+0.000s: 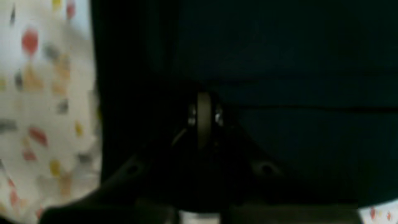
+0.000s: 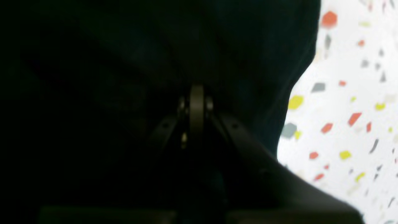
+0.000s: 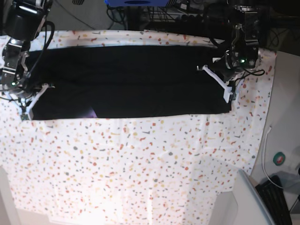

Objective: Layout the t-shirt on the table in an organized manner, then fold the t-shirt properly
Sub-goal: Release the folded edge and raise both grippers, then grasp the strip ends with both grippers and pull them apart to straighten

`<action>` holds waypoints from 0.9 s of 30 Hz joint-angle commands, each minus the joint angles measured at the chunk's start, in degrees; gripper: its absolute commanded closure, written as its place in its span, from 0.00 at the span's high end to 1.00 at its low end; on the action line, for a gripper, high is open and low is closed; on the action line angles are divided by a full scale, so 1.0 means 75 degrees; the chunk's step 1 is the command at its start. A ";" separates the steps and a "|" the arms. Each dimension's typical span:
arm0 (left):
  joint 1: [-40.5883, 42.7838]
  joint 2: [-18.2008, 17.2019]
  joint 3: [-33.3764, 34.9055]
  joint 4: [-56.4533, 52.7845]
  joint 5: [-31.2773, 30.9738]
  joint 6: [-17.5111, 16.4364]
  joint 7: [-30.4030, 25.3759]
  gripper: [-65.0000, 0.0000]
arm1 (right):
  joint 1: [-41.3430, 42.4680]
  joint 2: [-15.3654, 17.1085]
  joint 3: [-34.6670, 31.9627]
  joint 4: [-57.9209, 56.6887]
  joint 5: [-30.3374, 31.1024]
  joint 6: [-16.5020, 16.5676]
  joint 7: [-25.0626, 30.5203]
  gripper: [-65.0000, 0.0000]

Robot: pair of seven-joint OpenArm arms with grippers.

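The black t-shirt (image 3: 126,79) lies as a long flat band across the far part of the speckled table (image 3: 140,164). My left gripper (image 3: 228,96) sits at the band's right end. My right gripper (image 3: 24,110) sits at its left end. In the left wrist view the fingertips of the left gripper (image 1: 203,118) are pressed together on the dark t-shirt (image 1: 311,46), with the table (image 1: 46,93) to the left. In the right wrist view the right gripper (image 2: 196,109) is likewise shut on the t-shirt (image 2: 93,62), with the table (image 2: 342,93) to the right.
A plain grey side surface (image 3: 286,117) runs along the right, with a white cable (image 3: 267,140), a small round green and red object (image 3: 280,158) and a keyboard (image 3: 281,199). Cables and a blue object (image 3: 136,2) sit behind the table's far edge.
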 commanded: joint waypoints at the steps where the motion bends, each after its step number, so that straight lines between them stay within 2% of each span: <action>1: -0.0213 0.0001 0.0093 -0.0183 0.0126 -0.0029 -0.0072 0.00 | 0.0065 0.0145 0.0030 0.0026 0.0000 -0.0031 0.0088 0.00; 3: -0.0564 0.0001 0.0269 -0.0663 0.0290 -0.0029 -0.0365 0.00 | 0.0041 0.0157 0.0030 -0.0009 0.0000 -0.0183 0.0088 0.00; 7: -0.1197 -0.0010 0.0633 -0.1355 0.0337 -0.0029 -0.0728 0.00 | -0.0006 0.0180 0.0030 0.0003 0.0000 -0.1016 0.0100 0.00; 12: -0.1397 0.0037 0.0715 -0.1460 0.0314 -0.0029 -0.0728 0.00 | 0.0053 0.0192 0.0030 0.0003 0.0000 -0.1051 0.0123 0.00; 17: -0.1197 0.0037 0.0633 -0.1449 0.0302 -0.0029 -0.0728 0.00 | 0.0053 0.0204 0.0019 -0.0056 -0.0012 -0.1051 0.0709 0.00; 27: -0.0435 0.0142 0.0609 -0.0816 0.0302 -0.0029 -0.0728 0.00 | 0.0733 0.0637 -0.0040 -0.1322 0.0000 -0.1074 0.1366 0.00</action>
